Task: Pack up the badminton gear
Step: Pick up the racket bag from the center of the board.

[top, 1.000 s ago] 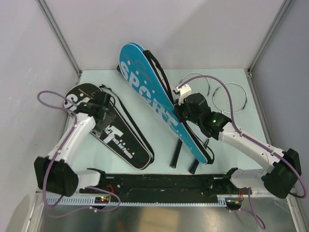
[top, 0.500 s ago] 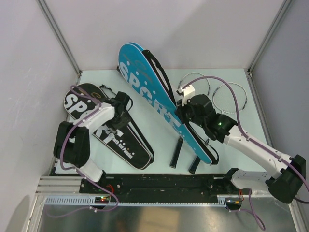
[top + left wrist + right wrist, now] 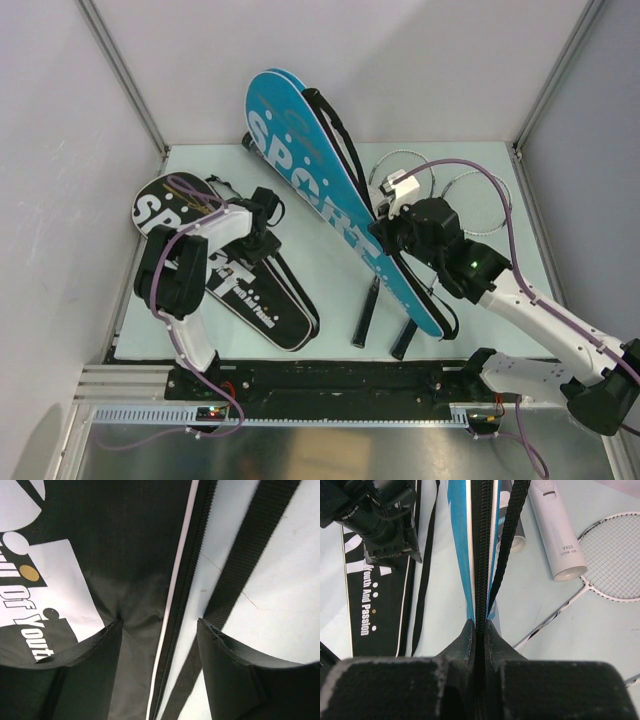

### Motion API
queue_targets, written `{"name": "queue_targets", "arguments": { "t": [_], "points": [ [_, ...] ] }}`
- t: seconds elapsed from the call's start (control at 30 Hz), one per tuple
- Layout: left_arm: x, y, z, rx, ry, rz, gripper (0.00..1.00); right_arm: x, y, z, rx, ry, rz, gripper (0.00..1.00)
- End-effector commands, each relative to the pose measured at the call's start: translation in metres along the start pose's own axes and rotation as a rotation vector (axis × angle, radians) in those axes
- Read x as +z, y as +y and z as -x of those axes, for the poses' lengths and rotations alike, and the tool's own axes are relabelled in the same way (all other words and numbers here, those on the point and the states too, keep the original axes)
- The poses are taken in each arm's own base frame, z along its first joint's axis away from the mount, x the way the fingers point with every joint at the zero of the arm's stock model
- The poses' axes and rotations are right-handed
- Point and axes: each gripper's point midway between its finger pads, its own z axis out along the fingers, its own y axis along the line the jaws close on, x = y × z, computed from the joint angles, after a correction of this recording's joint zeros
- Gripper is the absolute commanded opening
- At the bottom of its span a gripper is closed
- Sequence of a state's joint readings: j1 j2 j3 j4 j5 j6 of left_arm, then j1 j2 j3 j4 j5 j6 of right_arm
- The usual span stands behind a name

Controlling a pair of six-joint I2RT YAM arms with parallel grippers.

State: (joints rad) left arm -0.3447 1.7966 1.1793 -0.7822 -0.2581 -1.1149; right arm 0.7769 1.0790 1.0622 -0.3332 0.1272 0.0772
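Top external, table [image 3: 330, 262], white walls [image 3: 350, 60], left end effector [image 3: 159, 625] wide above black bag [image 3: 265, 310], right end effector [image 3: 480, 626] gripping blue bag [image 3: 300, 150]

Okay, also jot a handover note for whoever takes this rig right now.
Left gripper: open, over the zip edge of the black bag, which lies flat.
Right gripper: shut on the zip edge of the blue bag, held on edge.
Rackets and white tube: loose on the table by the blue bag.
Done: nothing visibly packed.
Left: gear into bags, zip them.
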Motion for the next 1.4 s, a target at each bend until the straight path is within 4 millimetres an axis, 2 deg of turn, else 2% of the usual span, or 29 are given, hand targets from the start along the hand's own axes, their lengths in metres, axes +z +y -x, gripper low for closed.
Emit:
{"name": "queue_targets", "arguments": {
  "t": [0.0, 0.13, 0.23, 0.33, 0.4, 0.7, 0.9, 0.97, 1.07, 1.23, 1.37],
  "points": [
    [0.015, 0.0, -0.005, 0.017, 0.005, 0.023, 0.63, -0.018, 0.001, 0.066, 0.023, -0.236, -0.001, 0.0],
    [0.025, 0.012, -0.016, 0.022, 0.032, 0.061, 0.5, -0.018, -0.001, 0.066, 0.026, -0.237, -0.012, 0.0],
    [0.028, 0.021, -0.022, 0.037, 0.048, 0.079, 0.32, -0.018, 0.0, 0.066, 0.031, -0.237, -0.01, 0.0],
    [0.025, 0.027, -0.022, 0.049, 0.039, 0.082, 0.09, -0.016, 0.004, 0.064, 0.042, -0.229, 0.004, 0.0],
    [0.017, 0.029, -0.015, 0.048, 0.014, 0.066, 0.02, -0.014, 0.009, 0.061, 0.056, -0.217, 0.023, 0.0],
    [-0.036, 0.054, 0.019, -0.019, -0.154, -0.044, 0.0, 0.009, 0.045, 0.05, 0.136, -0.177, 0.102, 0.0],
    [-0.071, 0.083, 0.034, -0.088, -0.259, -0.108, 0.0, 0.038, 0.063, 0.044, 0.193, -0.173, 0.114, 0.0],
    [-0.084, 0.088, 0.038, -0.105, -0.288, -0.143, 0.0, 0.048, 0.068, 0.051, 0.223, -0.209, 0.123, 0.0],
    [-0.106, 0.097, 0.047, -0.137, -0.353, -0.198, 0.0, 0.066, 0.072, 0.051, 0.27, -0.226, 0.12, 0.0],
    [-0.136, 0.129, 0.061, -0.254, -0.487, -0.216, 0.0, 0.095, 0.072, 0.043, 0.376, -0.213, 0.094, 0.0],
    [-0.163, 0.149, 0.075, -0.331, -0.601, -0.255, 0.0, 0.119, 0.081, 0.037, 0.443, -0.185, 0.126, 0.0]
  ]
}}
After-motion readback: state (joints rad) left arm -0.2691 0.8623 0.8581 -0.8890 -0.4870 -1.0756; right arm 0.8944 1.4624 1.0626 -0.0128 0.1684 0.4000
